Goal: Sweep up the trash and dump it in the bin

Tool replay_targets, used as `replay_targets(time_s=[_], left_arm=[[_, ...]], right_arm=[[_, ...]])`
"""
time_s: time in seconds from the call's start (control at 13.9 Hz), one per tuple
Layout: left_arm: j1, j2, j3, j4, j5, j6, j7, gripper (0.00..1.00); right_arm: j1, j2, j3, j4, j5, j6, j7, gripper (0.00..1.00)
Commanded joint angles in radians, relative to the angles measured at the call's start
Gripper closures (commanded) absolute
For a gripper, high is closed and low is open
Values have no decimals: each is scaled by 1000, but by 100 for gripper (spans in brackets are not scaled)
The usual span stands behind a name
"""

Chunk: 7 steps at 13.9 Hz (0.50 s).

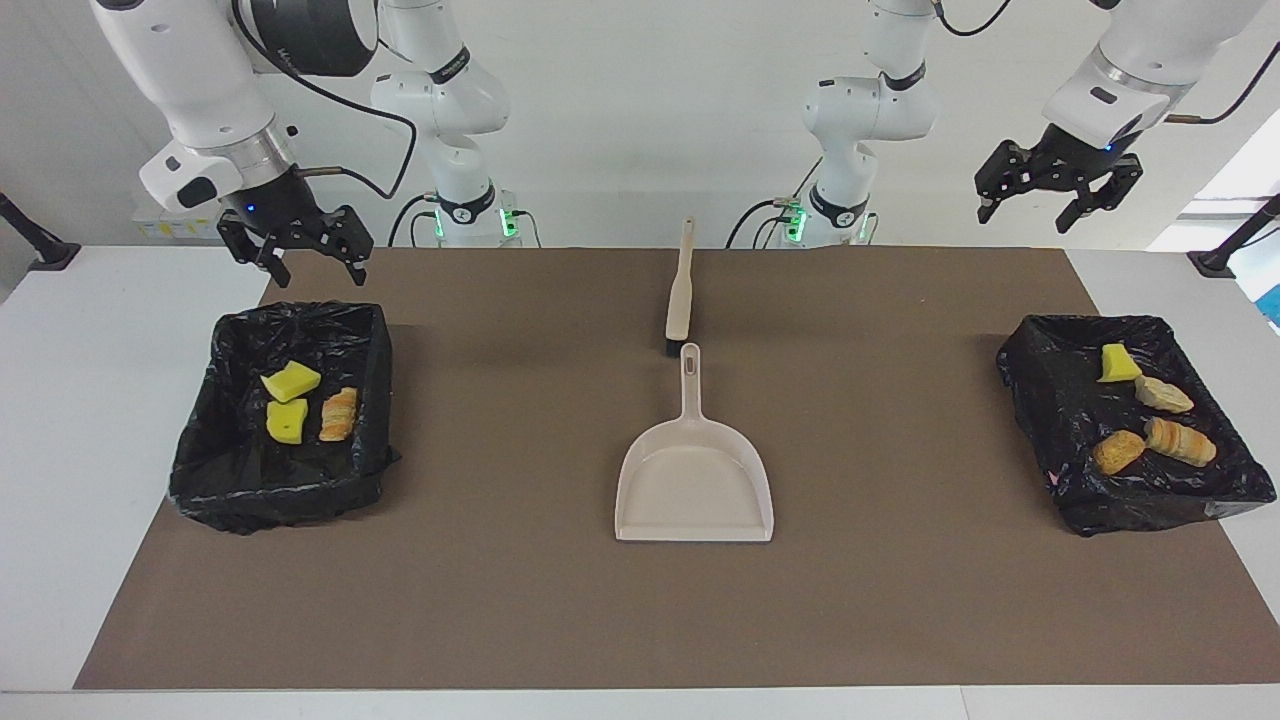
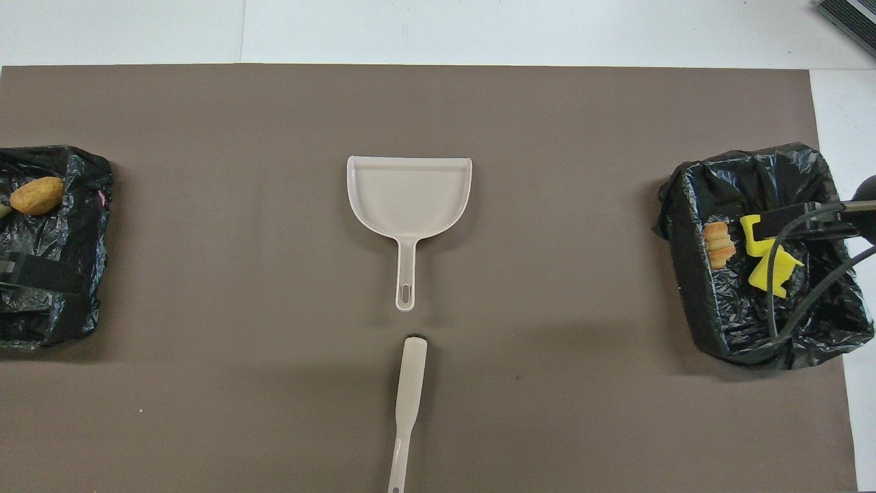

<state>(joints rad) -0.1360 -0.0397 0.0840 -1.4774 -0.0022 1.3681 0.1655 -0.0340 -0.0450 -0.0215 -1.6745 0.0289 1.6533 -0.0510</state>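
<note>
Right-end bin (image 1: 285, 410), under spread, empty right gripper (image 1: 297, 250): three trash scraps (image 1: 338, 414). Left-end bin (image 1: 1135, 420), below spread, empty left gripper (image 1: 1058, 188): four scraps (image 1: 1180, 440). Long pieces lie at mixed angles.

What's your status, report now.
Left gripper and right gripper open, raised, empty. Trash all in the two black bins. Dustpan empty, brush down. Nothing in the way.
</note>
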Motion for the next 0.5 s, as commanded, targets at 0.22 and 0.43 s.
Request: replay_targets(time_s=[0.22,0.43], left_arm=[[30,3,-10,0,13,31,11,0],[27,3,-12,-3,13,32,12,0]], right_arm=[[-9,-15,8,-17,16,14,13,0],[-9,-15,8,-17,16,14,13,0]])
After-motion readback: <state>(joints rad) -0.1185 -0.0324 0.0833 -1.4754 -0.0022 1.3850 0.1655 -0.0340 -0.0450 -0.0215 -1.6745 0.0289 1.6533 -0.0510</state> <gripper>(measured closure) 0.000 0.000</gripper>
